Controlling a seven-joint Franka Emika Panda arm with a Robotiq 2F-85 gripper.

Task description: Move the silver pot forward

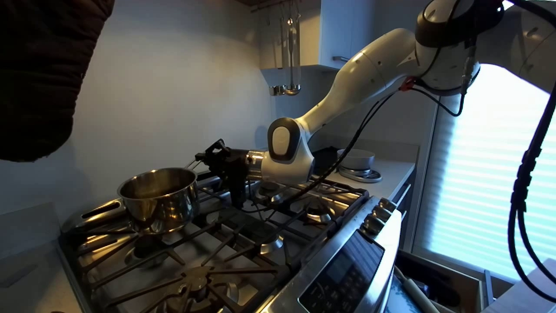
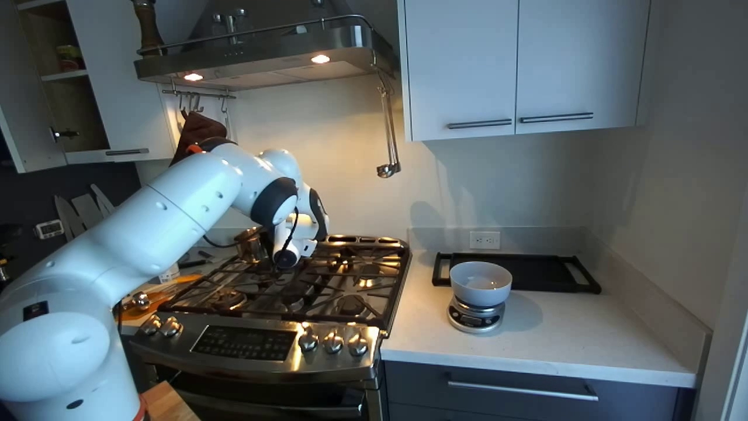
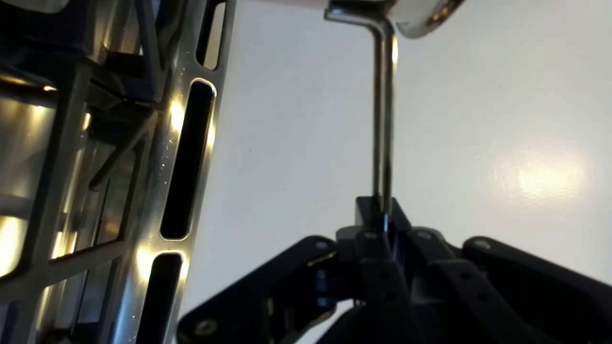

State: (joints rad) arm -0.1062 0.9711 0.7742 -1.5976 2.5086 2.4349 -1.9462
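I have the gripper point(image 3: 385, 215) clenched on the slim metal handle point(image 3: 389, 110) of the silver pot point(image 1: 160, 209), which lies ahead of it along that handle's long axis, at the gas stove's point(image 2: 242, 348) rear

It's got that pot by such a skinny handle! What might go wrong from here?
The gripper seems closed far out along the thin handle, so the silver pot might twist or tip when moved. Its base could catch on the grate bars below; I can't tell whether it touches them. The black cable sagging low might also snag on those bars.
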